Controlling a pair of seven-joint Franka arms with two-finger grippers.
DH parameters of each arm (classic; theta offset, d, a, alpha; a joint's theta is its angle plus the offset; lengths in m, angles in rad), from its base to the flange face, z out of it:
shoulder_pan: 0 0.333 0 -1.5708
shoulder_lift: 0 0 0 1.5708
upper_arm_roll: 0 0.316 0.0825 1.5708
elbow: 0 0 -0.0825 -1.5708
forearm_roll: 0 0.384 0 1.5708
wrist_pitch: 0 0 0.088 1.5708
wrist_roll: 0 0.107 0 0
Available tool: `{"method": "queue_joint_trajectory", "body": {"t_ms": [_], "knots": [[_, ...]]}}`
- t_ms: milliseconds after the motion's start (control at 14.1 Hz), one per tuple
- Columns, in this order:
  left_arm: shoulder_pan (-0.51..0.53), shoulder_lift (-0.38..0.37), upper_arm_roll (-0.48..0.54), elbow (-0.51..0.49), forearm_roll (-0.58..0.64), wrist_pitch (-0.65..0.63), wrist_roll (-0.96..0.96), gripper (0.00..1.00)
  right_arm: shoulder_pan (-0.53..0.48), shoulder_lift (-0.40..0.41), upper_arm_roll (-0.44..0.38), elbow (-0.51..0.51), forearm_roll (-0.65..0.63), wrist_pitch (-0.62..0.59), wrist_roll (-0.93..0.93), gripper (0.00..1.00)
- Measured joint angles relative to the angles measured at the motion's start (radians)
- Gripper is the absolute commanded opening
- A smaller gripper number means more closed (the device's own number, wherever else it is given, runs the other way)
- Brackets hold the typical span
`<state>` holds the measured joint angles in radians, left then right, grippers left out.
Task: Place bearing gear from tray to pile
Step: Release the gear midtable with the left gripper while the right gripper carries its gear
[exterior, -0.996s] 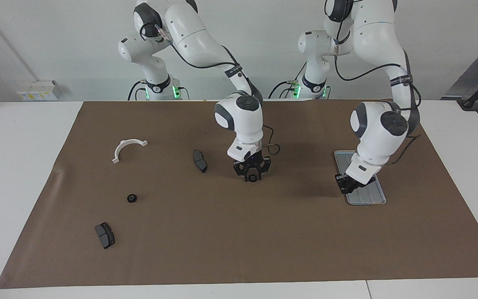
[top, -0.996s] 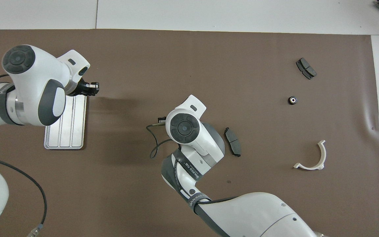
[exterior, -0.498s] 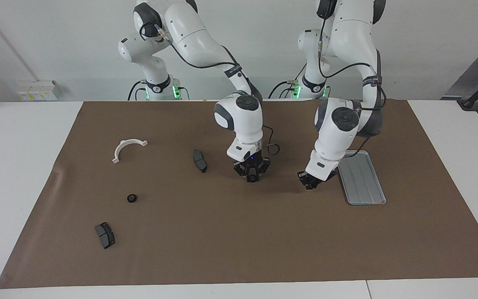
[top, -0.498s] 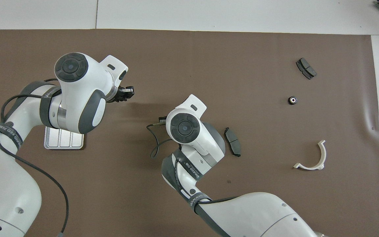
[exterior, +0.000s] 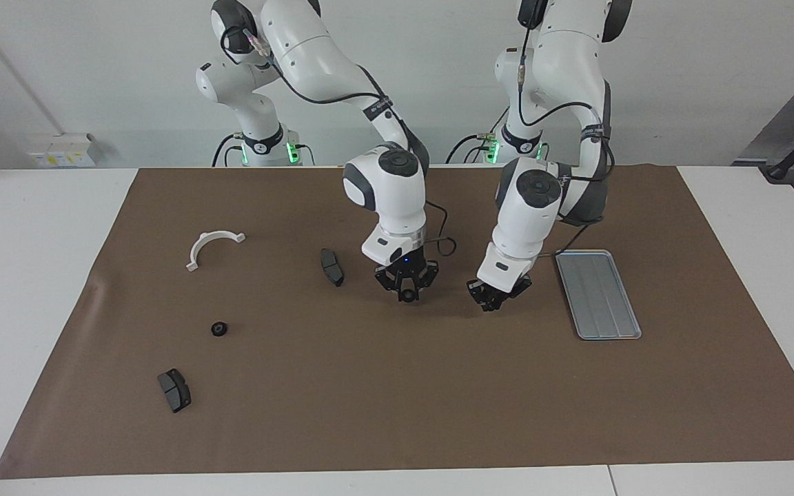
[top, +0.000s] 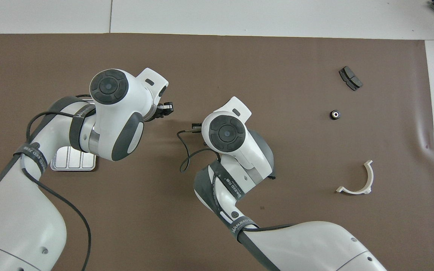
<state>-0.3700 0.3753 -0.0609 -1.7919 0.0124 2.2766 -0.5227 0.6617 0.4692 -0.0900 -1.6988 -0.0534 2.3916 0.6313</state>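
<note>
Brown-matted desk [exterior: 397, 413] carried both grippers mid-table: left gripper [exterior: 490, 303] (fingers shut, contents indiscernible) beside right gripper [exterior: 407, 296], nearly closed, pile gear [exterior: 218, 329] toward the right arm's end.

We see the left claw [top: 163, 110] over the brown mat [top: 239, 60], with the tray [top: 73, 162] half hidden beneath its arm.

White wall [exterior: 94, 69] — white table [exterior: 25, 275], brown mat [exterior: 397, 399]
</note>
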Motion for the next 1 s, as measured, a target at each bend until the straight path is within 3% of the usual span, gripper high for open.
{"method": "queue_joint_trajectory", "body": {"t_ms": [498,711,996], "knots": [[-0.102,0.0,-0.003,-0.015,0.0,0.007,-0.064,0.25,-0.167,-0.159,-0.003,-0.066,0.0,-0.135,-0.147,0.0],[-0.15,0.0,-0.003,-0.017,0.0,0.009,-0.098,0.27,-0.238,-0.188,-0.003,-0.101,0.0,-0.187,-0.254,0.0],[-0.175,0.0,-0.003,-0.017,0.0,0.01,-0.104,0.47,-0.341,-0.2,-0.003,-0.175,0.0,-0.192,-0.423,0.0]]}}
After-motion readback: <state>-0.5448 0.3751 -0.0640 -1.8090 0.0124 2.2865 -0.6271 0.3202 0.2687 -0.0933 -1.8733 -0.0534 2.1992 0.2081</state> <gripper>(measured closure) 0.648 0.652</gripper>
